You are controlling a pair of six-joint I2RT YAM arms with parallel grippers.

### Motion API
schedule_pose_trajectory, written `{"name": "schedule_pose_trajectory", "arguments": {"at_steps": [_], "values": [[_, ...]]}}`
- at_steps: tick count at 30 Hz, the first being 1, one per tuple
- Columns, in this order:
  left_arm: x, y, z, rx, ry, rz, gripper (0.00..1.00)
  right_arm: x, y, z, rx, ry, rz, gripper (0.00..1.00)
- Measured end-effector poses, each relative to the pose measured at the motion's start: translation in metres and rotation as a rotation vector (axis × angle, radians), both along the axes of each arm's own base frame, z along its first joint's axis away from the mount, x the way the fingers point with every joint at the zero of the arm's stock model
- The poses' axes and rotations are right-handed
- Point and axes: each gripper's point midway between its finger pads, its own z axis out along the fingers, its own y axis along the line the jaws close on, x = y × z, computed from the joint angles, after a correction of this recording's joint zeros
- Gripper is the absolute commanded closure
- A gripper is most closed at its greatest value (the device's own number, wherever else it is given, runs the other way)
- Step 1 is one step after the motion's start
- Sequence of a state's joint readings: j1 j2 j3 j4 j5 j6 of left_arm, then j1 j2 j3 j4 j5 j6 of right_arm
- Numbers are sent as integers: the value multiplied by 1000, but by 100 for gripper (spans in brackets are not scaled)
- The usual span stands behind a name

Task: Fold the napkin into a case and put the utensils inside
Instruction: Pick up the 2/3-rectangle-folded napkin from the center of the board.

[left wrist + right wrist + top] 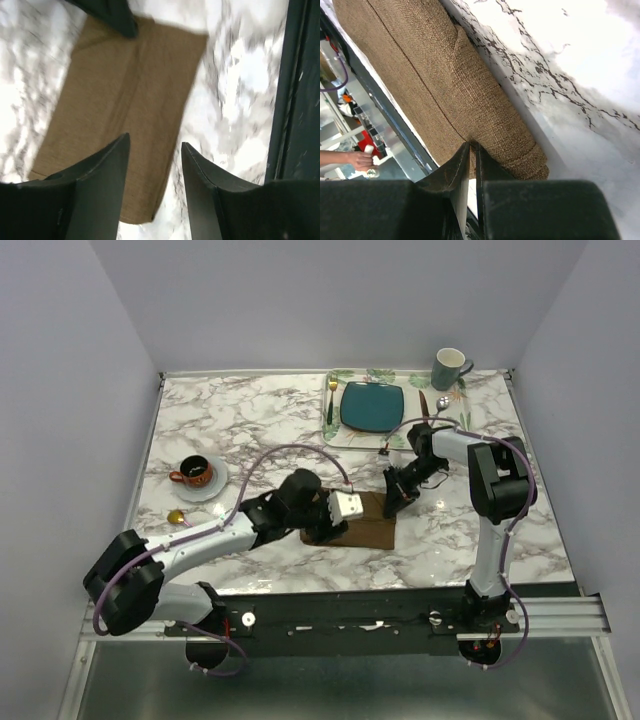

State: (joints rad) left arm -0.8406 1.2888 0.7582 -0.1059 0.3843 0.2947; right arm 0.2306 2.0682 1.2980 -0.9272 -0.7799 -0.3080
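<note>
Near the front edge of the marble bench (250, 410), between the two arms, the brown napkin (372, 531) lies folded into a flat oblong with its long side running left to right. Lengthwise creases cross the cloth in the left wrist view, and in the right wrist view one long edge is doubled over into a thicker roll beside bare marble.

The left end effector (152, 150) hangs over the napkin's near part. Its two dark fingers (100, 185) stand apart with a clear gap between them. Cloth and marble show through that gap, and nothing is held.

The right end effector (472, 147) comes down at the middle of the napkin's right edge. Its fingers are drawn almost together, leaving only a thin slit. The tips meet on a crease in the cloth and seem to pinch a thin layer of it, though the tips themselves hide the exact contact. In the left wrist view its dark tip sits on the same edge of the napkin.

At the back of the bench, well apart from the napkin, a leaf-printed placemat (345, 432) carries a teal plate (372, 405). A gold fork (332, 400) lies on the plate's left and a grey mug (450, 368) stands at the mat's far right corner. On the left side of the bench a cup (195, 472) sits on a saucer (215, 486).
</note>
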Motion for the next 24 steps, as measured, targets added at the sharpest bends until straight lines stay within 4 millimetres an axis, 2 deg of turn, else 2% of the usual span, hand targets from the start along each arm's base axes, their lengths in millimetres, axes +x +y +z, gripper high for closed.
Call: {"name": "schedule_pose_trajectory", "arguments": {"at_steps": [3, 6, 14, 19, 23, 24], "values": [[-16, 12, -40, 149, -83, -51, 41, 0, 0, 0, -8, -6, 9, 82], [-20, 22, -66, 263, -153, -82, 41, 1, -1, 0, -11, -8, 12, 82], [-10, 18, -82, 346, -288, -125, 45, 1, -1, 0, -17, -10, 14, 82], [-17, 16, -91, 384, -342, -207, 45, 2, -2, 1, -23, -15, 20, 82], [-19, 11, -92, 402, -373, -257, 59, 2, -2, 1, -25, -18, 25, 82], [-18, 9, -92, 407, -380, -269, 68, 2, -2, 1, -25, -20, 27, 82]]}}
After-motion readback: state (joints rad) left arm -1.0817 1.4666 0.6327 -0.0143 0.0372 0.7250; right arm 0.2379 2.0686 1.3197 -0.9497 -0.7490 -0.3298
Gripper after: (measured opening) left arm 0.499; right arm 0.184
